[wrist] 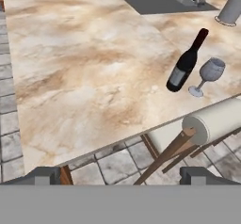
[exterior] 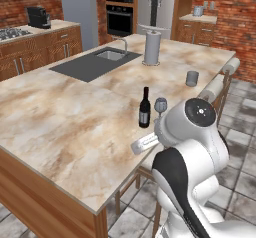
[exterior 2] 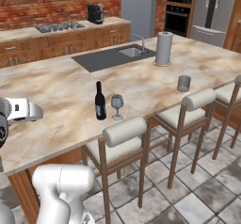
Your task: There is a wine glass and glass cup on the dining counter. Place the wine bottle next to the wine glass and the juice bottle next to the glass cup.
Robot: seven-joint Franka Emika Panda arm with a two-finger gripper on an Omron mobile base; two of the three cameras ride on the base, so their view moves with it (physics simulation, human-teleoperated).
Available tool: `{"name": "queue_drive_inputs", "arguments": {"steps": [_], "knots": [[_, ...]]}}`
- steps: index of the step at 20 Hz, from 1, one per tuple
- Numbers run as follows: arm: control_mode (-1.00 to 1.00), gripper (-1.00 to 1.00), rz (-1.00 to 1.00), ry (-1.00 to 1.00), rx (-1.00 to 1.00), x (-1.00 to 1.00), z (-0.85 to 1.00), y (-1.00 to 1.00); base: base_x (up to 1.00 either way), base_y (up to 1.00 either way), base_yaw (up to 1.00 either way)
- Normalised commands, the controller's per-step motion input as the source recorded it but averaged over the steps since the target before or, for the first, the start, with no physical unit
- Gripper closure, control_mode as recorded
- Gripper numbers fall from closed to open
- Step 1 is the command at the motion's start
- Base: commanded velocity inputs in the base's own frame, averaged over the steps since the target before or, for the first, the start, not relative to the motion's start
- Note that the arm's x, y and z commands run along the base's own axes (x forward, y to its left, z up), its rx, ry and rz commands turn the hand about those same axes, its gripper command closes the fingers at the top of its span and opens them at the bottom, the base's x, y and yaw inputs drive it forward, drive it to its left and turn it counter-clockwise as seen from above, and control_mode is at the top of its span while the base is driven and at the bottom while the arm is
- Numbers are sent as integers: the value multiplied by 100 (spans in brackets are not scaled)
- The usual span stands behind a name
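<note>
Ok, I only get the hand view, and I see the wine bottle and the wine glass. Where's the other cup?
Observer: The glass cup stands further along the dining counter, past the wine glass, near the stool-side edge.
Operator: Is anything big near it?
Observer: A paper-towel roll stands upright beyond it, next to the sink.
Operator: How many stools are there?
Observer: At least three padded stools line that edge.
</note>
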Motion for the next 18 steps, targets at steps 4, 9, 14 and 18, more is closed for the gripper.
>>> {"name": "queue_drive_inputs", "arguments": {"steps": [4, 9, 14, 18], "knots": [[100, -100, 0, 0, 0, 0, 0, 0, 0, 0, 0], [100, -100, 0, 0, 0, 0, 0, 0, -41, 7, 9], [100, -100, 0, 0, 0, 0, 0, 0, -70, 21, 21], [100, -100, 0, 0, 0, 0, 0, 0, -51, 47, 38]]}}
